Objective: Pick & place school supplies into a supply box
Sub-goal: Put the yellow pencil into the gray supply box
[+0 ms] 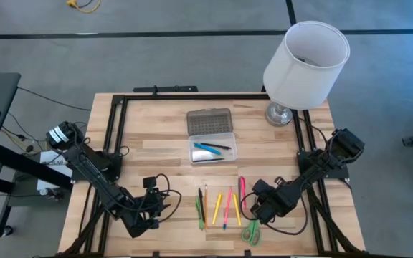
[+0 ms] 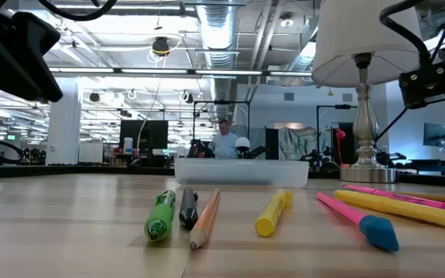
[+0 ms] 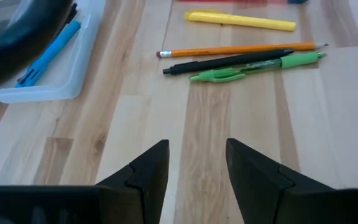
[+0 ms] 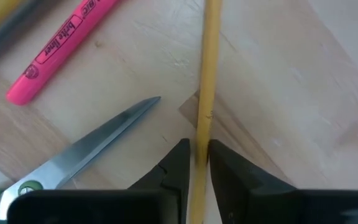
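School supplies lay in a row near the front edge of the table when I looked down from above. Going from left to right, my left gripper [image 1: 151, 206] waited low over bare wood, its claws spread apart with nothing between them. Next came a green pen [image 1: 199, 212], a dark pen [image 3: 229, 61] and an orange pencil [image 3: 238, 48], side by side, pointing away from me toward the supply box [image 1: 212, 150]. The box sat in the middle of the table with its lid open and a blue pen [image 1: 206, 148] inside. Then came a pink highlighter [image 4: 64, 43], and then my right gripper [image 4: 197, 163], about as near as the left one. Its claws were closing on a yellow pencil [image 4: 207, 74] that ran straight out ahead of them. The green-handled scissors [image 1: 251, 231] lay just beside it. I judged the pencil's length would have to line up with the box's long side.
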Tool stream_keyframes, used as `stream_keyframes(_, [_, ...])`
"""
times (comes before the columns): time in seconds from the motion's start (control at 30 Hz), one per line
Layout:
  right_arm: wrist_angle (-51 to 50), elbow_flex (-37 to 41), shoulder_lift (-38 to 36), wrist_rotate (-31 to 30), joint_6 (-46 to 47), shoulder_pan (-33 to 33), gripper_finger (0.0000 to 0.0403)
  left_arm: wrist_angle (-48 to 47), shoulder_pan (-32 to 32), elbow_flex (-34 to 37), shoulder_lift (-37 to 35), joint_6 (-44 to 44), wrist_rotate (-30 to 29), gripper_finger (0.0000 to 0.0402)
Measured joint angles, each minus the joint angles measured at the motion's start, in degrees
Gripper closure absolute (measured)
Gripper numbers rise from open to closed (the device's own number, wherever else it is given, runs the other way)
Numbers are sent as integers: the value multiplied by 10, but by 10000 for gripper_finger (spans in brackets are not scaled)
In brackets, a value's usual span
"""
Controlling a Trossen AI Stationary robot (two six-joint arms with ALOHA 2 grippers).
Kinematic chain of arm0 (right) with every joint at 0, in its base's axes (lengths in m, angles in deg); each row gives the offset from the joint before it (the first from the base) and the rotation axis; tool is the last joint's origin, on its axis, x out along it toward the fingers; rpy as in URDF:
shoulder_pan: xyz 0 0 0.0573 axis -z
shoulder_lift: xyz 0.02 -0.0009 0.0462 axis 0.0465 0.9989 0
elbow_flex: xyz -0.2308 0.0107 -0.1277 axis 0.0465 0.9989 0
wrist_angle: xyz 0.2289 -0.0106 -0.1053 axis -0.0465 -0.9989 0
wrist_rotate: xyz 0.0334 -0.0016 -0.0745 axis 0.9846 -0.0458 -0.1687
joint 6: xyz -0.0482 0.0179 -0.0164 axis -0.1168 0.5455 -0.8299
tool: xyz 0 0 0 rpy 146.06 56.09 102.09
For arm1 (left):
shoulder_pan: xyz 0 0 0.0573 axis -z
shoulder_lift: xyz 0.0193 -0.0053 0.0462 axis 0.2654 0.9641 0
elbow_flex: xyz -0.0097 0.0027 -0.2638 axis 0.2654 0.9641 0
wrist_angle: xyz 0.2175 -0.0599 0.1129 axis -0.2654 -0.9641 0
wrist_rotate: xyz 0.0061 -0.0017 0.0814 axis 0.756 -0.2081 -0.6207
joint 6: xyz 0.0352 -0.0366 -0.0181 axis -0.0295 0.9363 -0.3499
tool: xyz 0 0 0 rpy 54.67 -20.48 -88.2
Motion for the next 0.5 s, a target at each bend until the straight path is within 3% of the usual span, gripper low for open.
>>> stream_keyframes(0.17, [0, 0, 0, 2, -50, 15, 395, -1, 0, 0, 0, -29, 0, 246])
stream_keyframes(0.5, [-2, 0, 0, 26, -157, 77, 397, -3, 0, 0, 0, -130, -55, 246])
